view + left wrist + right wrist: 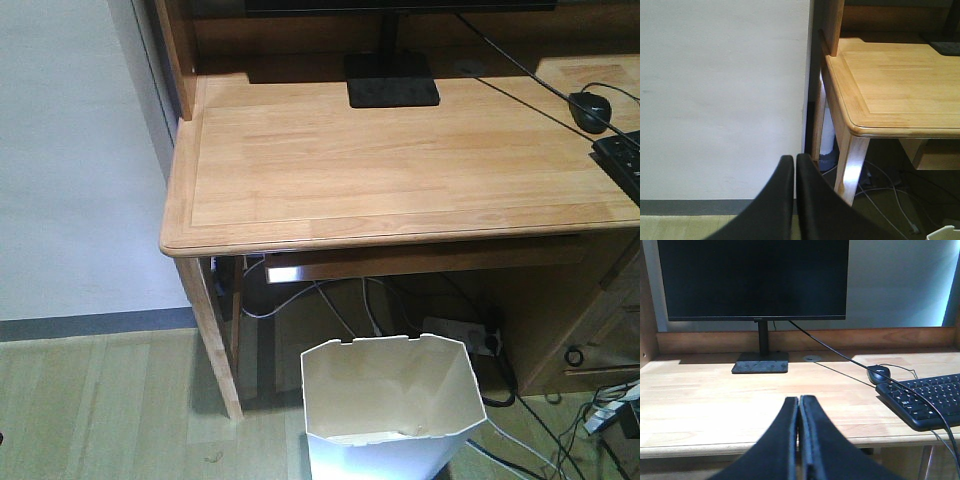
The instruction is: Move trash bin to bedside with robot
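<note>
Left gripper (795,159): black fingers pressed together, nothing between them; hangs off left corner of desk (900,85), white wall (720,100) beside.
Right gripper (798,400): closed too, empty; hovers before desk front edge, facing monitor (752,277), mouse (879,374) and keyboard (925,400) on desk.
Trash bin (385,390): upright on floor (100,410) below desk front edge, right of desk's left leg (210,330).

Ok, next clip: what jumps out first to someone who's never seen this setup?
The white trash bin stands open on the floor, just in front of the light wooden desk. A big dark monitor fills the right wrist view from the back of the desk, with a black keyboard to its right. The left pincer and right pincer are both shut, holding nothing.
</note>
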You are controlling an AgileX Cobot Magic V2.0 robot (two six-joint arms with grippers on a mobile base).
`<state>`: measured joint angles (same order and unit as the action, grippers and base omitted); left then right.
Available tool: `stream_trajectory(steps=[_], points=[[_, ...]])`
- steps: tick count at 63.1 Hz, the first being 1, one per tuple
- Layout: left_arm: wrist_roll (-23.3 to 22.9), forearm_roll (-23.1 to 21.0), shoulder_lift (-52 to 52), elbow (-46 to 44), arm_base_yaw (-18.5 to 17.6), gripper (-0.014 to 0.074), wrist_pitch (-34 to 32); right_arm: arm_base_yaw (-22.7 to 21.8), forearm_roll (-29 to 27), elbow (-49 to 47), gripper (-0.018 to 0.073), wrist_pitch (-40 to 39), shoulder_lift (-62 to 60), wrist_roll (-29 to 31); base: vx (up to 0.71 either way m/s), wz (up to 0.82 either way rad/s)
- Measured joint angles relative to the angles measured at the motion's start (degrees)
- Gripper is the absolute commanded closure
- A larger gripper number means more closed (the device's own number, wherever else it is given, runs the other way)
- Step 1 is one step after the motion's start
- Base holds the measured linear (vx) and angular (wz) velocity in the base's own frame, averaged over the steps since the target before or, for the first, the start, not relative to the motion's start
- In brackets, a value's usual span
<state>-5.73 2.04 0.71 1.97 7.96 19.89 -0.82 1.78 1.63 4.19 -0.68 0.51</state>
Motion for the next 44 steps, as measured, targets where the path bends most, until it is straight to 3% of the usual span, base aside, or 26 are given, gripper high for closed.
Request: stream_trajectory(steps=[44], points=[[0.0,0.0,0.0,0.0,0.0,0.0603,0.0,0.0,0.0,0.0,0.0568,0.0,0.0,0.0,0.0,0.0]])
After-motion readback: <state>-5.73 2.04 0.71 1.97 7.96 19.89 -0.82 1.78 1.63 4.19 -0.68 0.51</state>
